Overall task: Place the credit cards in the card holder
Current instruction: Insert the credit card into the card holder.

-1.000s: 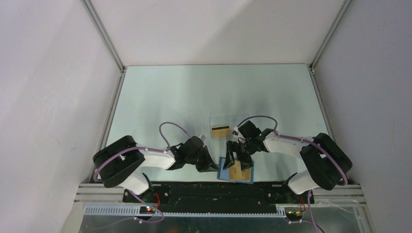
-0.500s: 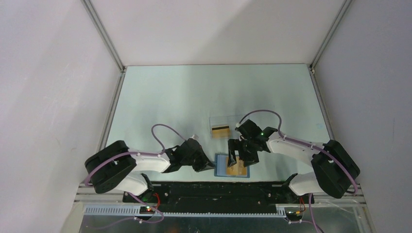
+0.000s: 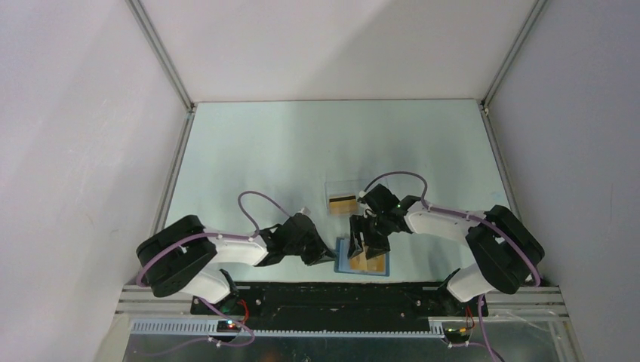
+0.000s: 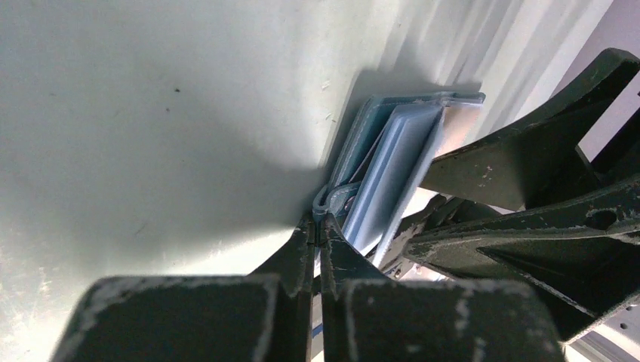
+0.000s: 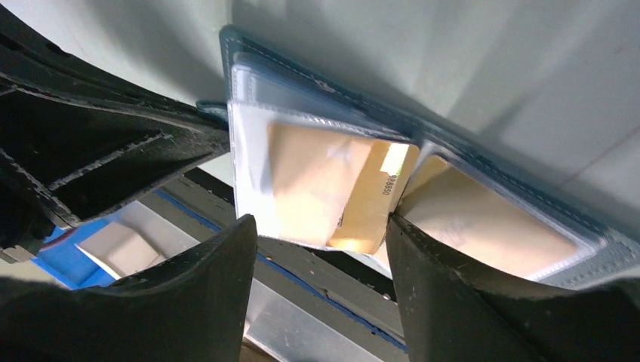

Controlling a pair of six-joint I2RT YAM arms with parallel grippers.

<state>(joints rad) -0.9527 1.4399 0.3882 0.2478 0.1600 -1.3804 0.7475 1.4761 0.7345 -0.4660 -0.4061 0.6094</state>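
The blue card holder lies open at the table's near edge, with orange-gold credit cards in its clear sleeves. My left gripper is shut on the holder's clasp tab at its left edge. My right gripper is open, just above the holder. In the right wrist view one card sticks partway out of the left sleeve of the holder, its corner against my right fingertip. A second card sits under the right sleeve. Another card lies in the clear box.
The clear plastic box stands just beyond the holder, near the right wrist. The black base rail runs right below the holder. White walls enclose the table on three sides.
The holder has turned and shifted slightly left with my left gripper. My right gripper has moved a little left over the holder, staying open.
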